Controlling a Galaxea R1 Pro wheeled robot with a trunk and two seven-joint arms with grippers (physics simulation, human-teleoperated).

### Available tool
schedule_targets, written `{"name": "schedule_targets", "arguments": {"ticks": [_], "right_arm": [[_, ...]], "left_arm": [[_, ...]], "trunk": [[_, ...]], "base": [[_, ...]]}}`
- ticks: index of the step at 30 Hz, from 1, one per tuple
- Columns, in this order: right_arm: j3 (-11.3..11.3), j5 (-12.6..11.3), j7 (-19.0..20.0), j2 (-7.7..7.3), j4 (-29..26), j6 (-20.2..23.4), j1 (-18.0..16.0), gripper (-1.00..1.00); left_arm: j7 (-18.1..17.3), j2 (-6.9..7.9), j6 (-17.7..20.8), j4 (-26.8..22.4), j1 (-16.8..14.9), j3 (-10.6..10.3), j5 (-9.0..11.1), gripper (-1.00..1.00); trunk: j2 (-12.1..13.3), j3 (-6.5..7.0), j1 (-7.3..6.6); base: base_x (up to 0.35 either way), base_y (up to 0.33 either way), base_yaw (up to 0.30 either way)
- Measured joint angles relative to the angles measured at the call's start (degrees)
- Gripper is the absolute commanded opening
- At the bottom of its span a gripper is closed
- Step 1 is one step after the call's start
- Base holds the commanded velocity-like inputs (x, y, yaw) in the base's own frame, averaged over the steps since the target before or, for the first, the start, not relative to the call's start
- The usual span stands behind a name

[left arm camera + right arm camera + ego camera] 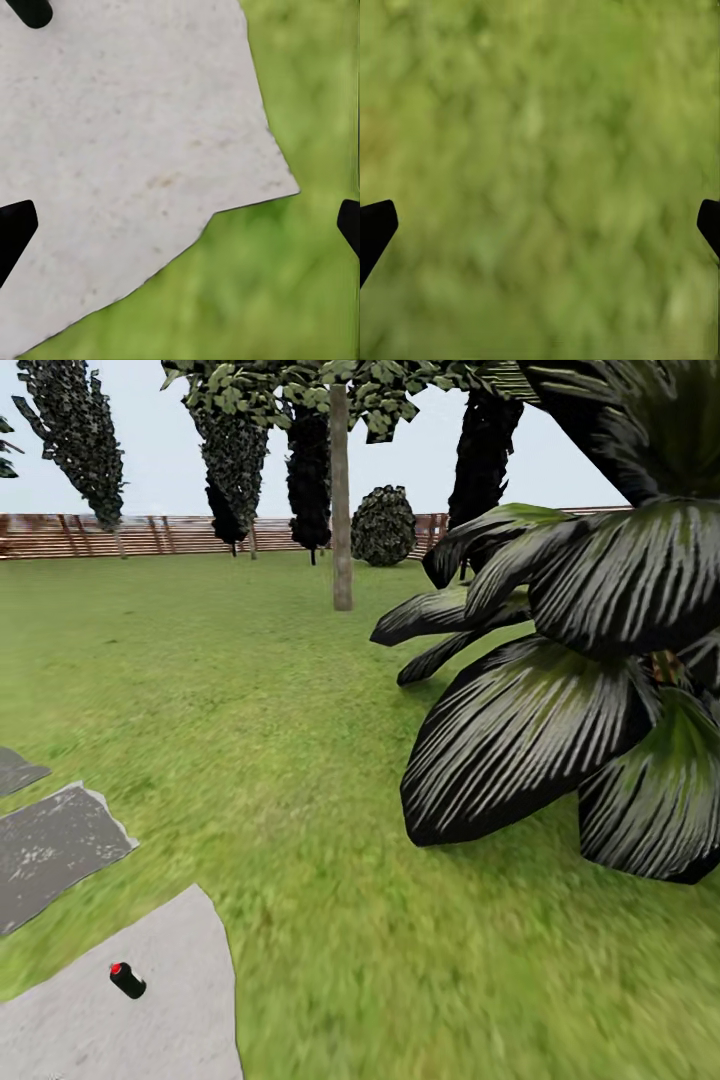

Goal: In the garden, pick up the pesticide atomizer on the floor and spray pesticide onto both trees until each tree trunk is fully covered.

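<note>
The garden spreads out ahead of me as a wide green lawn (250, 690) running back to a brown slatted fence (150, 532) under a pale sky. 1 tree with a pale grey-beige trunk (342, 510) stands well back on the grass, and darker trees line the fence behind it. A big dark-leaved plant (570, 690) crowds my right side. Grey stepping stones (55, 845) lie to my left, and on the nearest pale slab (185, 1000) the pesticide atomizer (127, 980) stands upright, dark with a red spot at 1 end. My left gripper (180, 225) hangs over that slab's edge where it meets the grass, its fingers spread wide apart, and a dark rounded shape sits at the corner of that wrist view. My right gripper (540, 225) hangs over bare grass, fingers likewise spread wide, holding nothing
</note>
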Motion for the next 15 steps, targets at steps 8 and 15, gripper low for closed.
{"name": "schedule_targets", "arguments": {"ticks": [8,15], "right_arm": [[0.0,0.0,0.0,0.03,0.0,0.0,0.0,1.0],[0.0,0.0,0.0,0.05,0.0,0.0,0.0,1.0]], "left_arm": [[0.0,0.0,0.0,0.0,0.0,0.0,0.0,1.0],[0.0,0.0,0.0,0.0,0.0,0.0,0.0,1.0]], "trunk": [[0.0,0.0,0.0],[0.0,0.0,0.0]], "base": [[0.214,-0.241,0.277],[0.143,-0.08,0.277]]}}
